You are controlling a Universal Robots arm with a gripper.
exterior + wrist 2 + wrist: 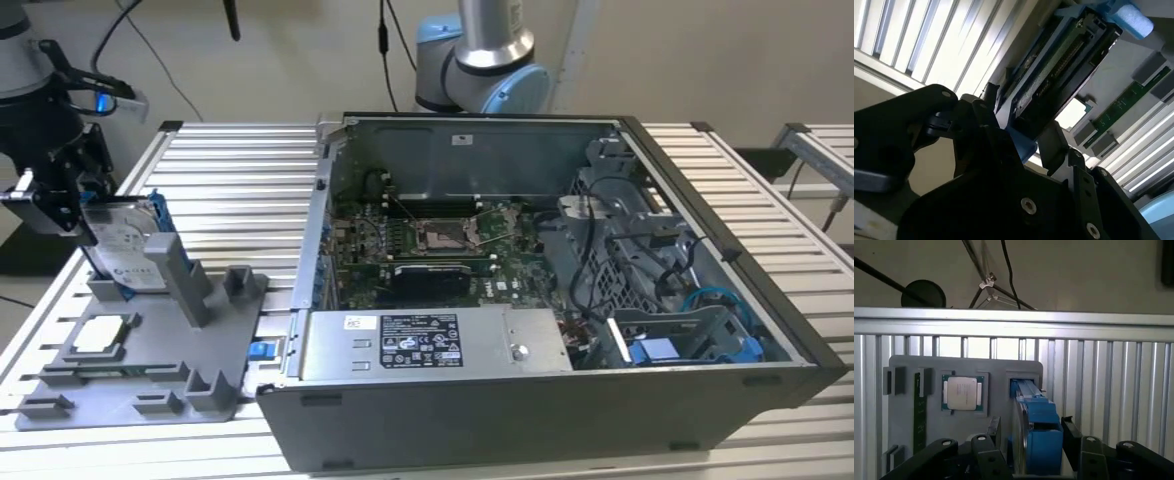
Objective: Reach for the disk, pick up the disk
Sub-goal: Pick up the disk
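Disk: the disk [1037,437] stands on edge in a slot of the grey holder [999,371] on the counter [1114,385].
Jaws: wide, one on either side of its blue frame, with a gap showing on one side; nothing clamped yet.
Grip: I judge I should centre first, so both jaws meet the flat faces together.
Risk: closing off-centre could tip it against the slot wall.

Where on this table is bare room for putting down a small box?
Bare slats behind the grey fixture, left of the computer case in the exterior view. The fixture and case interior are crowded.
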